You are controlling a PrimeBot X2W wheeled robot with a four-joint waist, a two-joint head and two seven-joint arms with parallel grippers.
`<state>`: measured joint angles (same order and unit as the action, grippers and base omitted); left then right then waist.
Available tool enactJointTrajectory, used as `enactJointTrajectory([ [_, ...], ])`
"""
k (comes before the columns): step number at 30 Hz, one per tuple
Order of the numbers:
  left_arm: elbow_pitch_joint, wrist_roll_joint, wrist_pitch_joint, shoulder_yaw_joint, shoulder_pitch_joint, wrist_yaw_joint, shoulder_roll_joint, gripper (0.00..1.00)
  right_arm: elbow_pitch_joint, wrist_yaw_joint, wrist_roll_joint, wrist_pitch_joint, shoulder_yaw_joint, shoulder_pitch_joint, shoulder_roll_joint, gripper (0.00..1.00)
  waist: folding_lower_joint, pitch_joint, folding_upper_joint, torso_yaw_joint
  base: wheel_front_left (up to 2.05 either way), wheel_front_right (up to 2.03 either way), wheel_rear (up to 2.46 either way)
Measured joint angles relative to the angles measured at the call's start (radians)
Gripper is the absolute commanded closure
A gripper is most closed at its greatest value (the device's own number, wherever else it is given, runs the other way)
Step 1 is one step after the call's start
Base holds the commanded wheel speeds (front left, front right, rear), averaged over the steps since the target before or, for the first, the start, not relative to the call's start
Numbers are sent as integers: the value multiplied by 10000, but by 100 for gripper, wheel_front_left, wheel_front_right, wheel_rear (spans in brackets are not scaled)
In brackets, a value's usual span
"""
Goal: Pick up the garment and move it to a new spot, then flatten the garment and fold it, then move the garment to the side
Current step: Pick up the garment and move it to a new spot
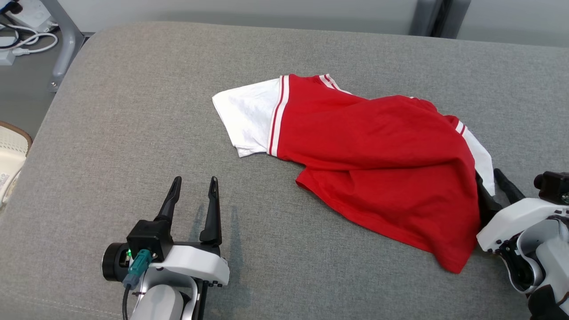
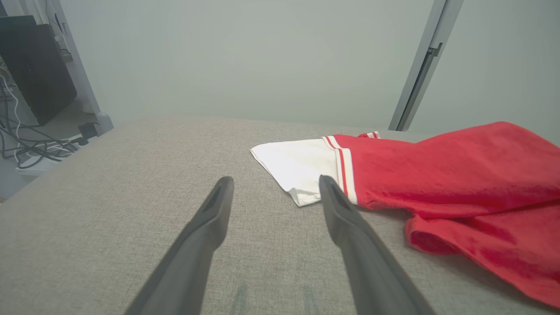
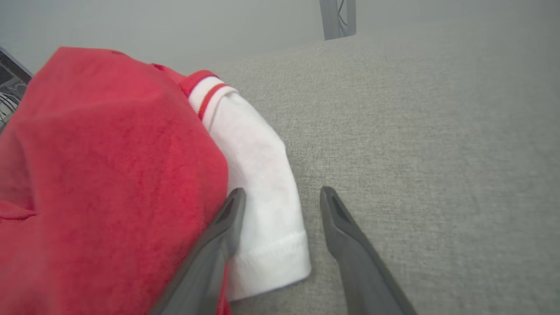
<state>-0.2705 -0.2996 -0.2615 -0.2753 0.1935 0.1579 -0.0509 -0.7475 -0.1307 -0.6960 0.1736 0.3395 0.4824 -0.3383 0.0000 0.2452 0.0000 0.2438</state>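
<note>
The garment (image 1: pixel 373 151) is a red shirt with white sleeves and red-and-white trim, lying rumpled on the grey cushioned surface (image 1: pixel 133 133). My left gripper (image 1: pixel 194 186) rests open at the lower left, well short of the garment's white left sleeve (image 2: pixel 297 164). At the garment's right edge my right gripper (image 1: pixel 491 186) stands open; its jaws straddle the hem of the white right sleeve (image 3: pixel 262 175). One right finger (image 3: pixel 225 227) is half under the red cloth (image 3: pixel 109 175). Nothing is gripped.
Grey surface extends left and toward the far edge. Off its left side are a metal frame leg (image 1: pixel 66 44), white cables (image 1: pixel 31 42) and a pale basket rim (image 1: pixel 13 146). A dark box and wires (image 2: pixel 35 65) stand on the floor beyond.
</note>
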Motion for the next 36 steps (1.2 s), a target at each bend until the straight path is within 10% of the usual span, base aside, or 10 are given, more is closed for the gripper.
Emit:
enactJointTrajectory([
  [1, -4, 6, 0, 10, 5, -17, 4, 0, -17, -2, -104, 31, 148, 36, -8, 100, 0, 6, 0, -3, 0, 0, 0],
  [13, -127, -270, 0, -339, -1, 33, 13, 0, 100, -2, -2573, 594, 224, 1034, -1246, 100, 0, -260, 0, -267, 0, 0, 0],
  [24, -157, -721, 0, -1145, -109, 165, 23, 0, -1252, 0, -2523, -105, -387, 4552, -3329, 100, 0, -508, 0, -403, 0, 0, 0],
  [36, 77, -1243, 0, -1369, -287, 349, 23, 0, -575, 0, -1034, -462, 988, 8211, -1760, 100, 0, -809, 0, 20, 0, 0, 0],
])
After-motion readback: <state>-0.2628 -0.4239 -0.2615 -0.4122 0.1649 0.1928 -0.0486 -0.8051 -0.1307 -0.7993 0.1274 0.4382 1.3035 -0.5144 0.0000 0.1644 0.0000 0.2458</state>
